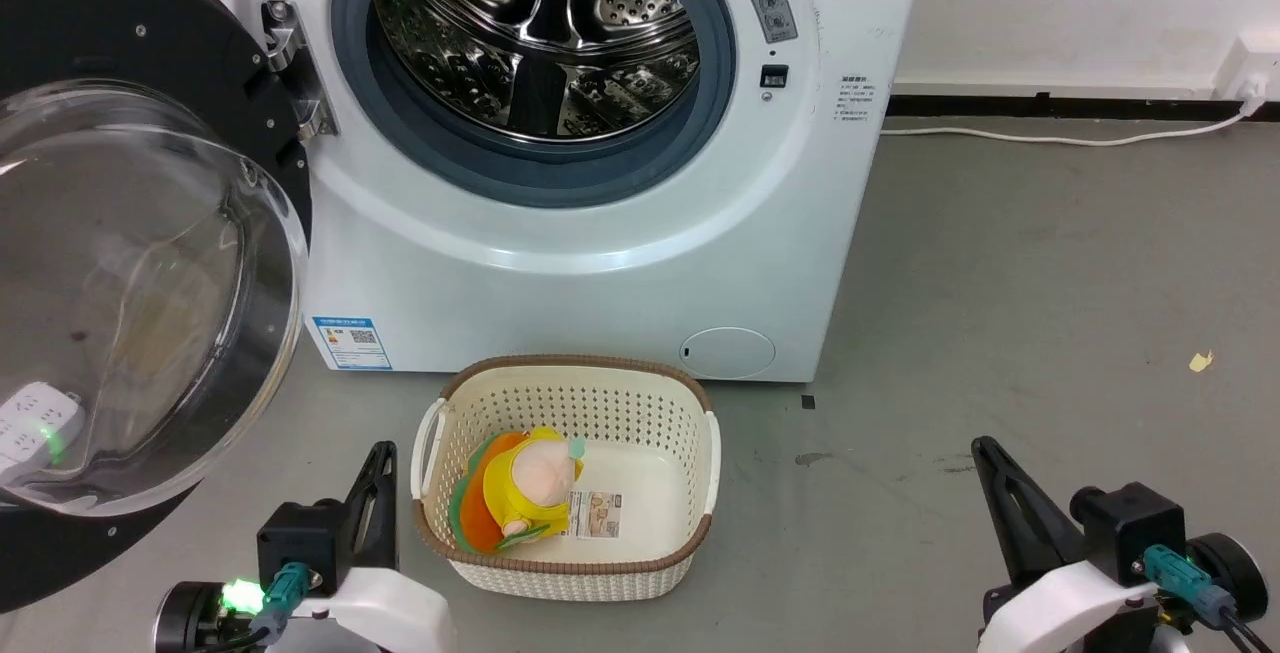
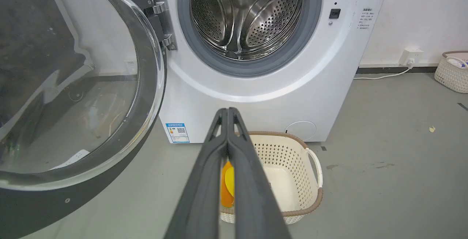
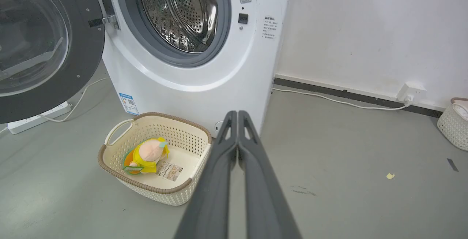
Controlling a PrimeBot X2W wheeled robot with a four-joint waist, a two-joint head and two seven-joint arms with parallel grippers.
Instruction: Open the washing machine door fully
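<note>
The white washing machine (image 1: 600,283) fills the upper head view, its steel drum (image 1: 540,23) exposed inside the grey seal. The washing machine door (image 1: 130,293), a black disc with a bulging clear glass bowl, hangs swung wide to the left on its metal hinge (image 1: 295,68); it shows too as the door (image 2: 73,96) and the door (image 3: 40,45). My left gripper (image 1: 380,453) sits low at the lower left, shut and empty, right of the door and apart from it. My right gripper (image 1: 985,448) rests shut and empty at the lower right, well away from the machine.
A cream perforated basket (image 1: 700,433) holding a yellow and orange plush toy (image 1: 520,493) stands on the grey floor before the machine, between my grippers. A white power strip (image 3: 36,118) and cable lie under the door. A second basket (image 3: 453,125) sits by the right wall.
</note>
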